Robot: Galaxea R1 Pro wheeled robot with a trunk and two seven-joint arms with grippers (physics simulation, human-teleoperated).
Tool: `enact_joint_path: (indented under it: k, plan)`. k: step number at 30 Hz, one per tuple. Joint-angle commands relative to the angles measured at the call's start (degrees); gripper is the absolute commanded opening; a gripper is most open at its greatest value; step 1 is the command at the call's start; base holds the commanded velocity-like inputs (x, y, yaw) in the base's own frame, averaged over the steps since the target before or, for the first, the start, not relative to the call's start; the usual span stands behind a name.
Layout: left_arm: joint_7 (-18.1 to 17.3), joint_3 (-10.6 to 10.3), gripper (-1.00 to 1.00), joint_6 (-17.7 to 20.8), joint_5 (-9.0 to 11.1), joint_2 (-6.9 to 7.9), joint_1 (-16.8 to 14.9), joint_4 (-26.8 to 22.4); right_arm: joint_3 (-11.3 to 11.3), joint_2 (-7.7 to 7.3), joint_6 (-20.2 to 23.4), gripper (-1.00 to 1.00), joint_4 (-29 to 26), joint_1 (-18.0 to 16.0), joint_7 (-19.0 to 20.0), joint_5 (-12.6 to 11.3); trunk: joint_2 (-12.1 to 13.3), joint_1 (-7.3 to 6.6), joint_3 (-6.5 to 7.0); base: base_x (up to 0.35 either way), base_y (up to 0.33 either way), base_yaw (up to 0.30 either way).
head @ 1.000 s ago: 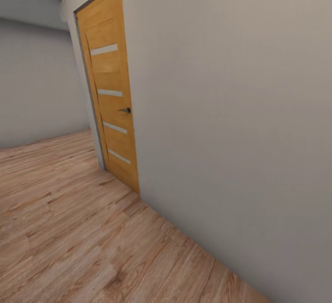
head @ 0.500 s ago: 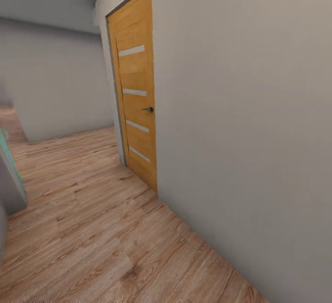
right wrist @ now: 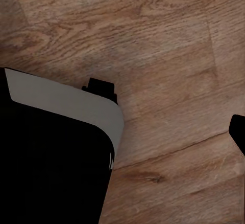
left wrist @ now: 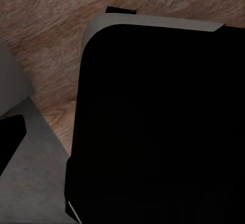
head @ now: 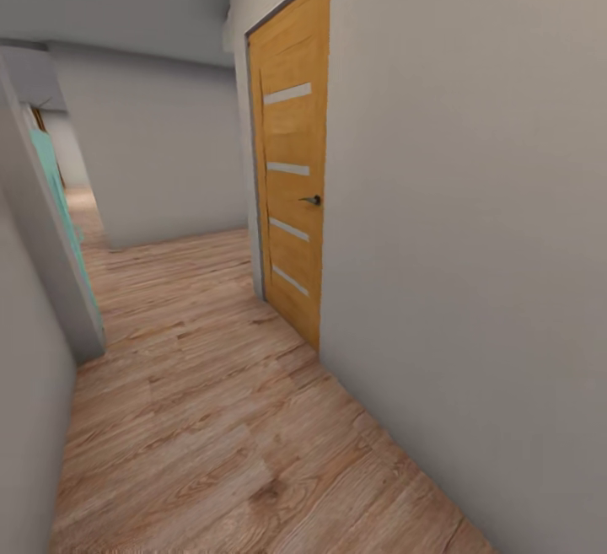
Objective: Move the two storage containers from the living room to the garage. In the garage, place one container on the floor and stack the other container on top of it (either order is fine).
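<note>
The two red-orange storage containers are out of view. I am in a corridor with a light wood-plank floor [head: 211, 419]. A tan door [head: 291, 166] with glass slats and a dark handle [head: 312, 199] stands shut in the pale grey wall [head: 472, 242] on my right. In the left wrist view my black base [left wrist: 163, 127] with its grey rim sits over the planks. The right wrist view has the same base [right wrist: 46, 168], and a dark tip [right wrist: 239, 132] pokes in at the edge. Neither view lets me judge how the fingers stand.
A grey wall corner [head: 42, 284] juts in close on my left, with a teal panel [head: 55, 183] along its far edge. The corridor runs ahead to a grey back wall [head: 160, 149] and opens to the left beyond the corner.
The whole head view has swung: the door now sits further right in the picture, and the left wall corner with the teal panel has come into sight.
</note>
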Motion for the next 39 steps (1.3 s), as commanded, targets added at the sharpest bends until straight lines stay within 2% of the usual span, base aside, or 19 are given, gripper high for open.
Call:
enact_joint_path:
  k: [1, 27, 39]
  plan:
    - [0.0, 0.0, 1.0, -0.1, 0.4, 0.0, 0.0, 0.0, 0.5, 0.02, -0.3, 1.0, 0.2, -0.1, 0.0, -0.6, 0.0, 0.0, -0.05, 0.0, 0.0, 0.296]
    - [0.0, 0.0, 1.0, -0.1, 0.4, 0.05, 0.0, 0.0, 0.4, -0.36, -0.5, 1.0, 0.2, -0.1, 0.5, -0.9, 0.0, 0.0, -0.05, 0.0, 0.0, 0.297]
    - [0.0, 0.3, 1.0, -0.1, 0.8, -0.58, 0.0, 0.1, 0.4, -0.45, -0.5, 1.0, 0.2, -0.1, 0.5, -0.7, 0.0, 0.0, -0.05, 0.0, 0.0, 0.297]
